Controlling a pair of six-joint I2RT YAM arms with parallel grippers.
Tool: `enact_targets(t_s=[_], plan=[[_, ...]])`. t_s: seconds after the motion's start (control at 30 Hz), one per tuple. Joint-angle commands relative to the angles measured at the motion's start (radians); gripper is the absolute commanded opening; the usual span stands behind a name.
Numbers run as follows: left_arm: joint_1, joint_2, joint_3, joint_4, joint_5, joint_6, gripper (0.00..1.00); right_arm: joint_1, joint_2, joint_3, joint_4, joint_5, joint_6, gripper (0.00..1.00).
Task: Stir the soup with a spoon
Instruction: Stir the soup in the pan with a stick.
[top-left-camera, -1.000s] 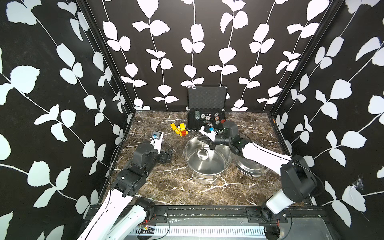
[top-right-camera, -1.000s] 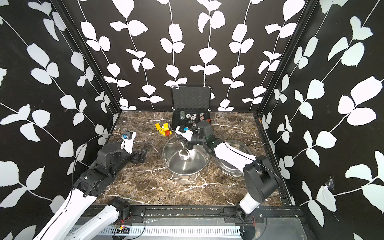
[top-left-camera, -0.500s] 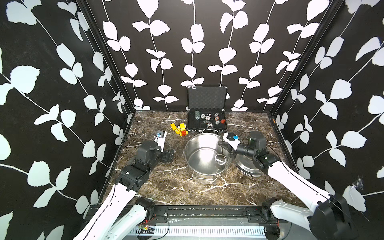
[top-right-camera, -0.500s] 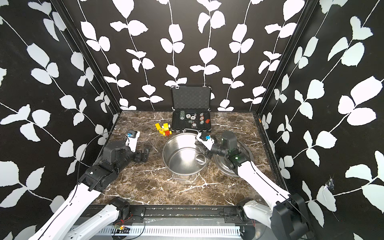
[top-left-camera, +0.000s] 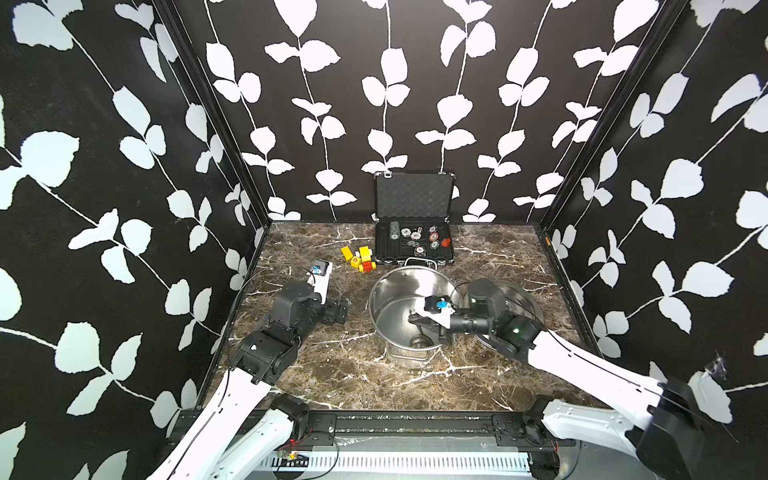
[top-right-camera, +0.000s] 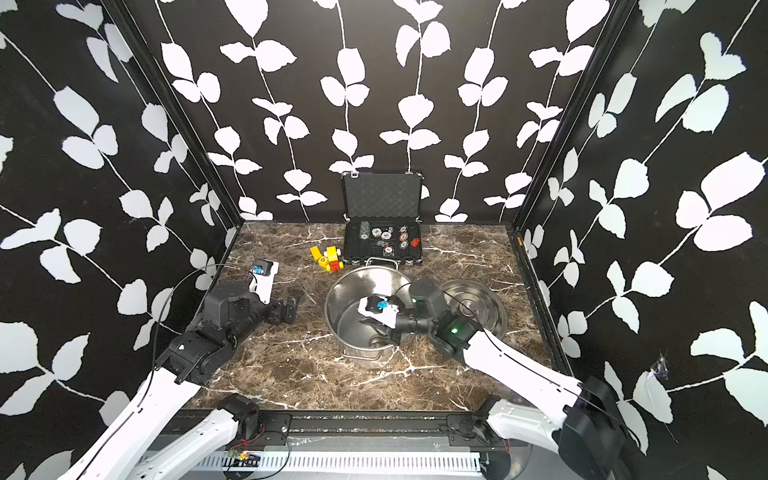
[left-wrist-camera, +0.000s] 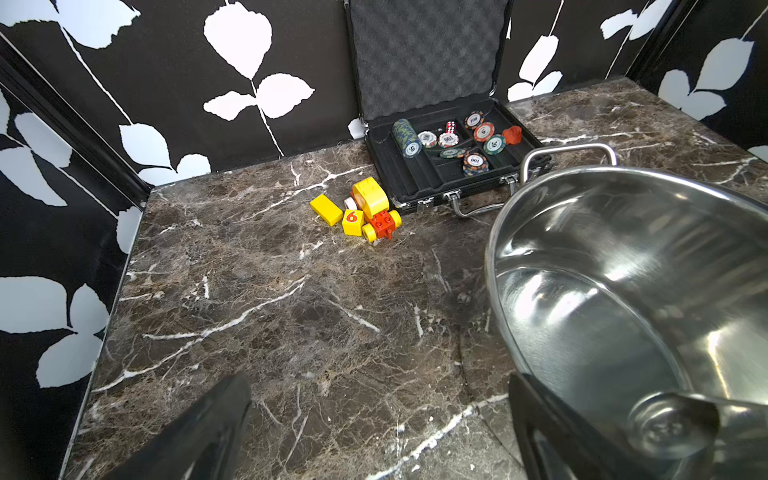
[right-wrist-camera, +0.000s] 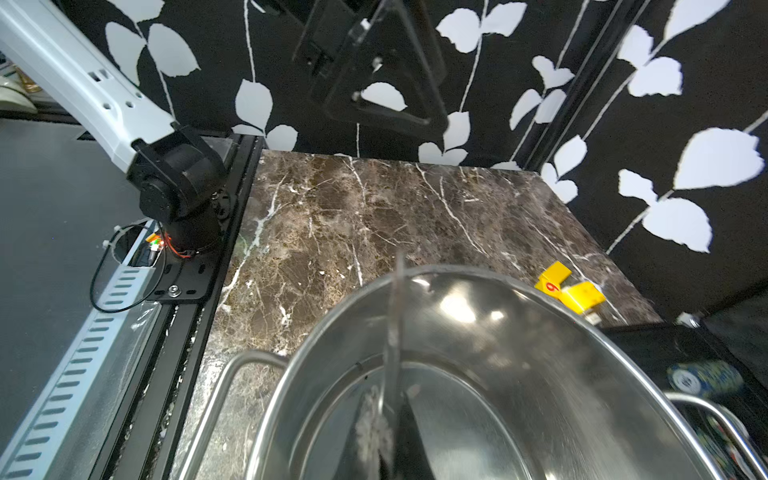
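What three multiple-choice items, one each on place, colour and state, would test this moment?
1. Where is the lid relative to the pot?
A. on it
B. lying beside it
C. inside it

2. What colour is the block marked 6?
A. yellow
B. blue
C. green

3. What is the right gripper doing?
A. open above the pot
B. shut on the lid's knob
C. shut on the ladle inside the pot

Answers:
1 B: the lid lies flat, knob up, on the right arm's side of the pot.
2 A: its face is yellow with a red digit.
3 C: the jaws pinch the ladle's handle, and its bowl is down in the pot.
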Motion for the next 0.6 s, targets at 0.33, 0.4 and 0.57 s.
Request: enact_targets(t_s=[0.33, 0.4, 0.57], plan=[[-0.002, -0.063, -0.002, -0.04, -0.024, 0.004, 0.99, 0.009, 0.405, 0.265, 0.275, -0.036, -0.003, 0.0], [-0.002, -0.068, 0.002, -0.049, -0.029, 0.01, 0.99, -0.019, 0.449, 0.292, 0.306, -0.054, 0.011, 0.0], [-0.002, -0.076, 0.002, -0.056, -0.038, 0.013, 0.99, -0.11, 0.49, 0.288, 0.394, -0.087, 0.067, 0.0]])
